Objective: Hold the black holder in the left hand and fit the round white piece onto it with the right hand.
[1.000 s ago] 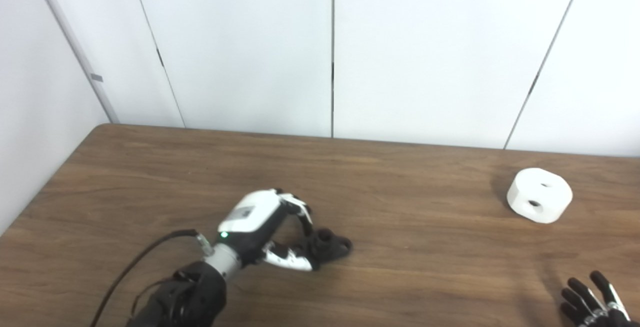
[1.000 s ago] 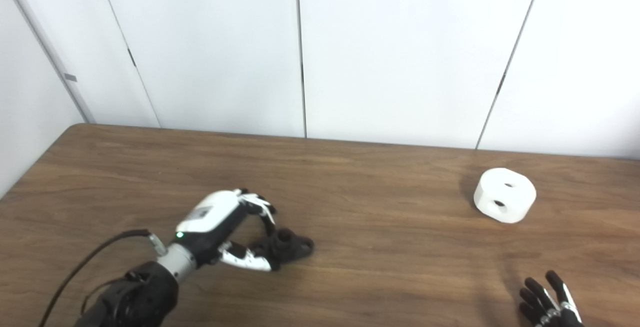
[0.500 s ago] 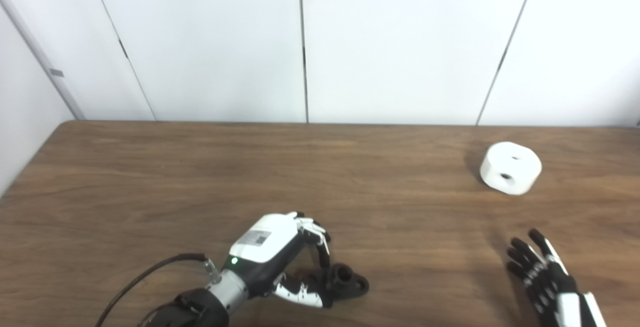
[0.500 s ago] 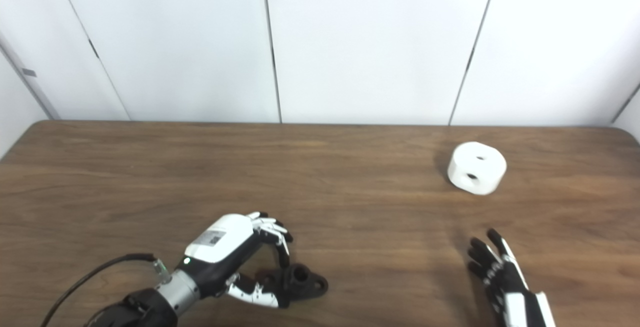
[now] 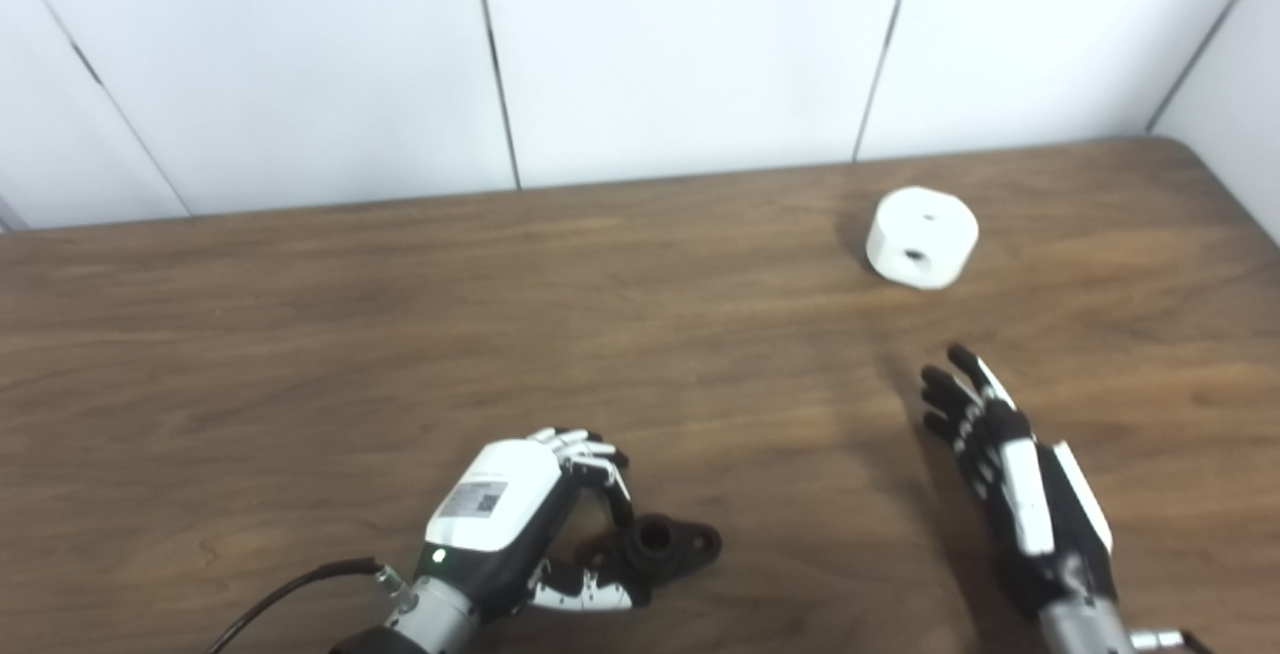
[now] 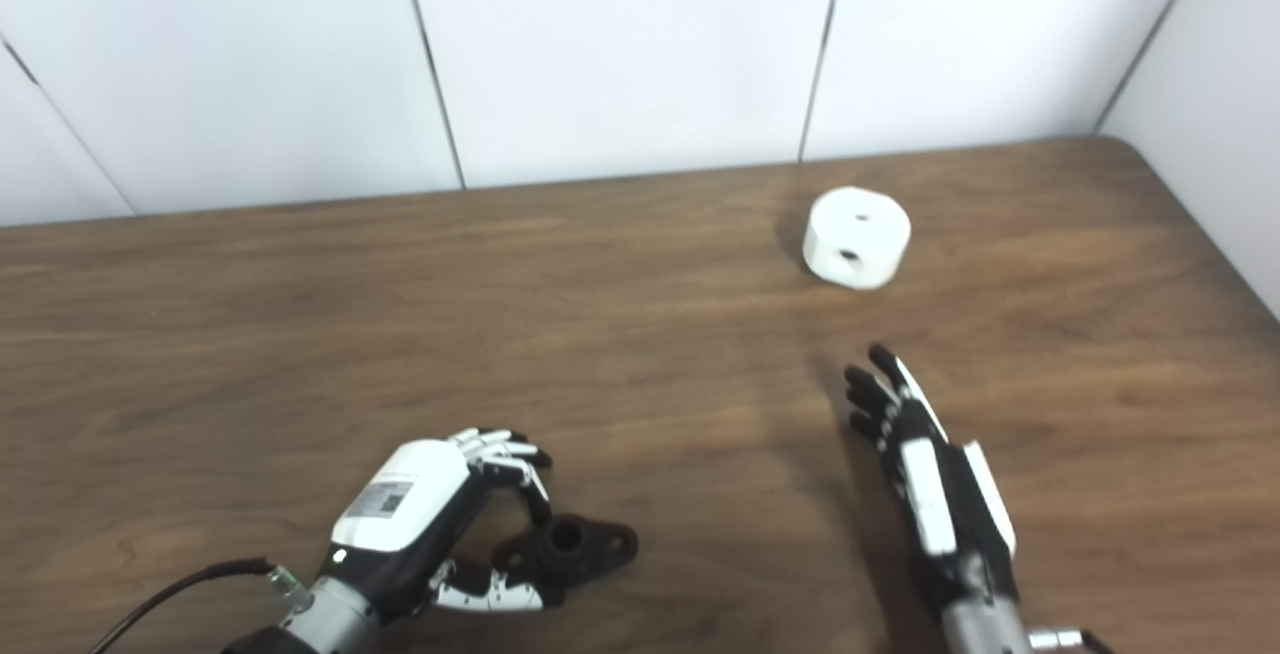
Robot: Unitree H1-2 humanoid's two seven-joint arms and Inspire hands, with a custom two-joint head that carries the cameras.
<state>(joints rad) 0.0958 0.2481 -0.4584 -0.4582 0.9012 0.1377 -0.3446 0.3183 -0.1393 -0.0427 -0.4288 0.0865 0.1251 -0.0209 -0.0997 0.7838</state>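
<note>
The black holder (image 5: 668, 545) lies on the wooden table (image 5: 300, 334) near the front edge, its round socket facing up. My left hand (image 5: 505, 516) is closed on the holder's left end, fingers curled over it and thumb below. The round white piece (image 5: 921, 236), with holes in its top and side, rests on the table at the back right. My right hand (image 5: 1010, 454) is open, its fingers stretched out and pointing toward the white piece. It hovers well short of the piece and holds nothing. Both hands also show in the right eye view, left hand (image 6: 410, 514) and right hand (image 6: 925, 464).
White wall panels (image 5: 680, 44) stand behind the table's far edge. The table's right edge (image 5: 1240, 194) runs close to a side wall. A black cable (image 5: 290, 594) trails from my left wrist.
The camera has swung right and down. My right hand has come forward from the bottom corner toward the white piece. My left hand stays on the holder.
</note>
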